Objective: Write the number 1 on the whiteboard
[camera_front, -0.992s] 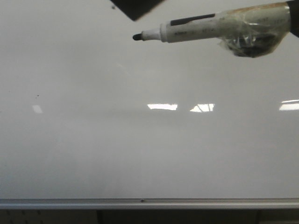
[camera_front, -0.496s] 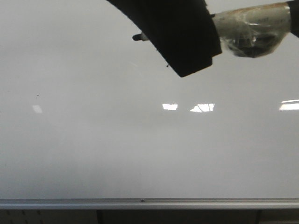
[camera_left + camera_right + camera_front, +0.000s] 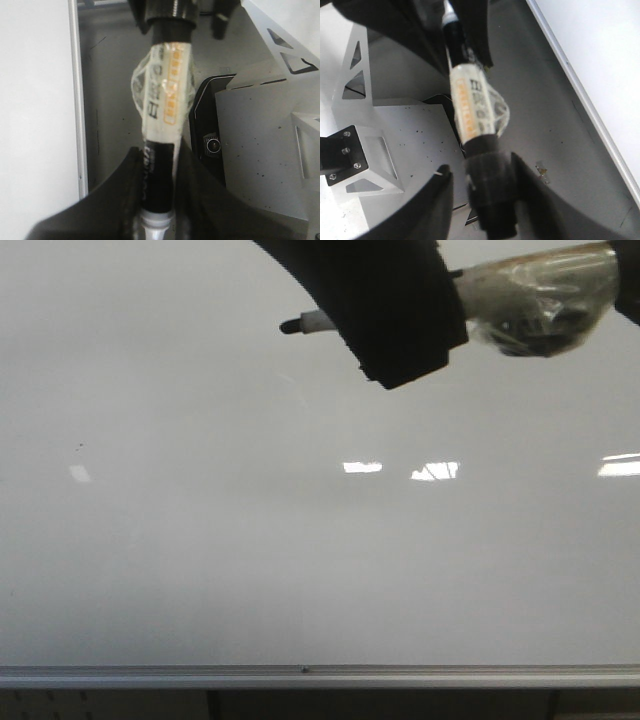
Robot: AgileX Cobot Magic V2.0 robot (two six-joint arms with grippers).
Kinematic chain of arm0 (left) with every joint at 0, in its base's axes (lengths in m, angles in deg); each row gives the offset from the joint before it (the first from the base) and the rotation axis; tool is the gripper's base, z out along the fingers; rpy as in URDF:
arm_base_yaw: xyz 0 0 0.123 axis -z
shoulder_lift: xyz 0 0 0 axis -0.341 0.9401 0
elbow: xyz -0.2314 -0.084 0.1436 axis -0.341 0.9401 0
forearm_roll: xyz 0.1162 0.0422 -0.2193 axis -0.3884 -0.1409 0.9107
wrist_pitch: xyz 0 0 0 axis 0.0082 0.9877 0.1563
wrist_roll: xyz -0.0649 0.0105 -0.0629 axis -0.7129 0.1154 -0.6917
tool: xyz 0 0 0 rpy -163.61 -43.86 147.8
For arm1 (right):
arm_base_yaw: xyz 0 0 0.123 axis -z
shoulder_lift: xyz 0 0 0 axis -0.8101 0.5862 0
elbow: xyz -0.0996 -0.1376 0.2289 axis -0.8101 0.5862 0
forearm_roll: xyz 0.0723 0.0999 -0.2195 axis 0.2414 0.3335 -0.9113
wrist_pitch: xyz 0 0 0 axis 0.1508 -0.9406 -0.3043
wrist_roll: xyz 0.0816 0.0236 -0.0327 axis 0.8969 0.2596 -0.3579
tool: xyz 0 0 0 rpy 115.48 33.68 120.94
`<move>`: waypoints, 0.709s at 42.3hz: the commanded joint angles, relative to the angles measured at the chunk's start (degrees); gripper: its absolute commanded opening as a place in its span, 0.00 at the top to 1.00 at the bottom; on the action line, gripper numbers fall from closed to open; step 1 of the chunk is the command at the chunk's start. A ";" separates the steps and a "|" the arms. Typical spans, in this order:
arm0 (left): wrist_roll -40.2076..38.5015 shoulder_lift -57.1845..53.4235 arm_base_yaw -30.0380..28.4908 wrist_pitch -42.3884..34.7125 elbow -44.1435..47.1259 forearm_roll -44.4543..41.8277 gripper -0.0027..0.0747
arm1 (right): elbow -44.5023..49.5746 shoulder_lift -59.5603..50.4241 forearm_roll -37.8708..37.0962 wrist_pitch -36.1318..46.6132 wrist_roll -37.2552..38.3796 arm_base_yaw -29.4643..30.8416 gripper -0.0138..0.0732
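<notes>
Left gripper [image 3: 159, 200] fingers flank the taped marker [image 3: 162, 115] — whiteboard [image 3: 35, 100] beside.

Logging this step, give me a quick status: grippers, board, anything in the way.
Right gripper shut on marker. Left gripper around the marker barrel, grip unclear. Whiteboard has no stroke yet. Left arm hides most of the marker in the front view.

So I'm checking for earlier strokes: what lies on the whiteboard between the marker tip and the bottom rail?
Front view: no stroke. Below the marker tip the whiteboard shows only light reflections down to the bottom rail.
</notes>
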 commanded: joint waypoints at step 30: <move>-47.98 -22.91 -37.01 -23.95 22.19 -23.97 0.93 | -1.44 -8.44 -25.50 8.57 28.22 8.42 0.29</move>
